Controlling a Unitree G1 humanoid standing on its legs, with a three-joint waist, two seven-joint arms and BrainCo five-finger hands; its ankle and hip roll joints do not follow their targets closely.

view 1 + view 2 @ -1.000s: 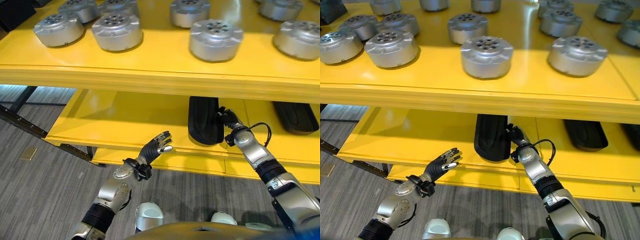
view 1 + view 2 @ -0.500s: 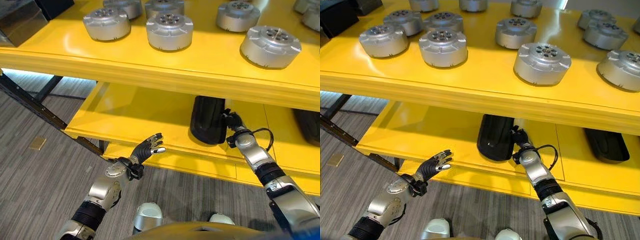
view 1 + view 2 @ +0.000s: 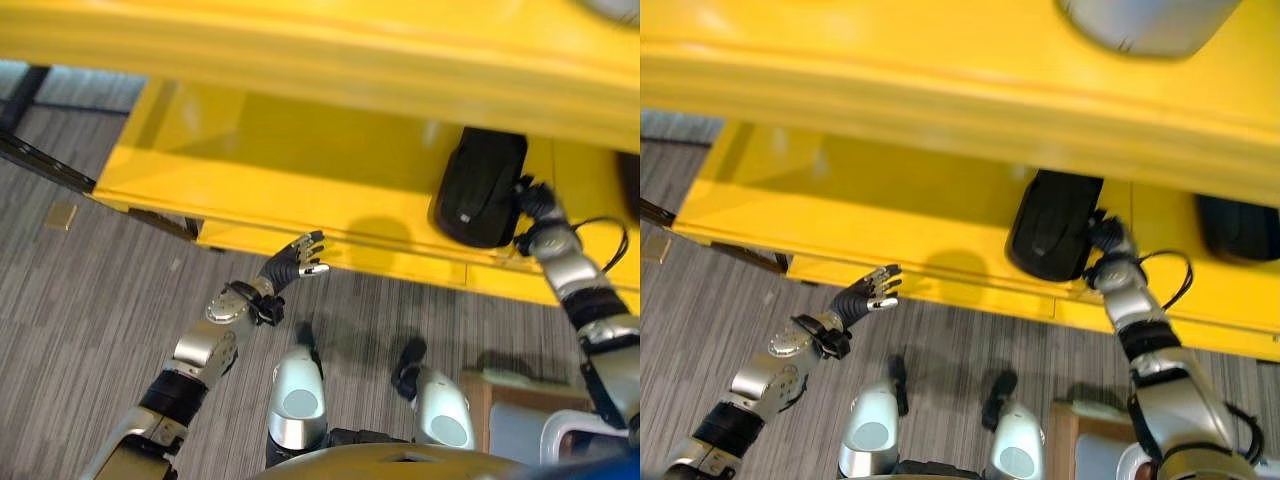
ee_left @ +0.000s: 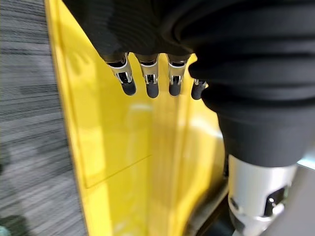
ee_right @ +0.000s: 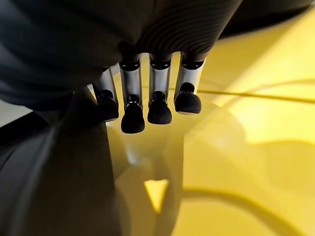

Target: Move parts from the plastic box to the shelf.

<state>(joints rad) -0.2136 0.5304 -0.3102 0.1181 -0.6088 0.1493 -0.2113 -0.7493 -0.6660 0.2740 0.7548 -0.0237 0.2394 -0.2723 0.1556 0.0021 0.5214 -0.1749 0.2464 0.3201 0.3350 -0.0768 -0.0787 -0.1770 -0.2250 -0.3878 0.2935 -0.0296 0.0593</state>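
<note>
My right hand holds a black oblong part (image 3: 478, 190) at the lower yellow shelf (image 3: 280, 160), under the upper shelf's front edge (image 3: 320, 50). My right hand (image 3: 530, 200) is at the part's right side, its fingers (image 5: 160, 93) shut on it. My left hand (image 3: 295, 262) hovers open and holding nothing in front of the lower shelf's lip, well to the left of the part; its straight fingers (image 4: 147, 81) point at the yellow shelf face.
A second black part (image 3: 1240, 225) lies further right on the lower shelf. A silver round part (image 3: 1145, 15) stands on the upper shelf. A brown-edged container (image 3: 510, 405) stands on the floor at lower right. A dark frame bar (image 3: 40, 150) runs at the left.
The camera has tilted down, so the upper shelf's silver parts have slid out of the top. Both hands have moved down, and the right has carried the black part to the right along the shelf.
</note>
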